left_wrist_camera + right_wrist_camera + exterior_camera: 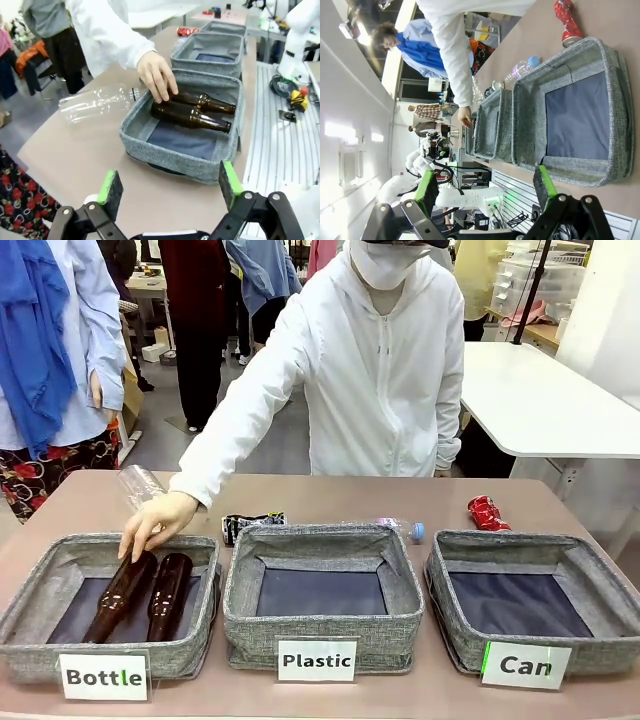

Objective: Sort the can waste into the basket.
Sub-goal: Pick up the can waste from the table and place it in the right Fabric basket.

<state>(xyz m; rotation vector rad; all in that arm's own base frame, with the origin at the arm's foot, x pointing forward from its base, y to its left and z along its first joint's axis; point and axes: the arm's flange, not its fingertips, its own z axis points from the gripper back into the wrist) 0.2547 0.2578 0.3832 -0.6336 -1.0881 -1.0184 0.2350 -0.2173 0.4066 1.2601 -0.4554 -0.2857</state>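
Observation:
The shiny red crushed can [488, 512] lies on the table just behind the grey "Can" basket [598, 652], whose dark floor is bare. The dark blue-black crushed can [250, 526] lies behind the left corner of the "Plastic" basket [250, 625]. In the right wrist view my right gripper [486, 192] is open and holds nothing. It hovers off the near wall of the Can basket [530, 100], with the red can [567, 20] beyond it. My left gripper [170, 192] is open too, in front of the "Bottle" basket [175, 157]. Far off lies the red can [186, 31].
A person in white reaches across and has a hand [155, 525] on one of two brown bottles [168, 595] in the Bottle basket. A clear plastic bottle [140, 485] lies behind that basket. Another with a blue cap [405, 529] lies behind the Plastic basket.

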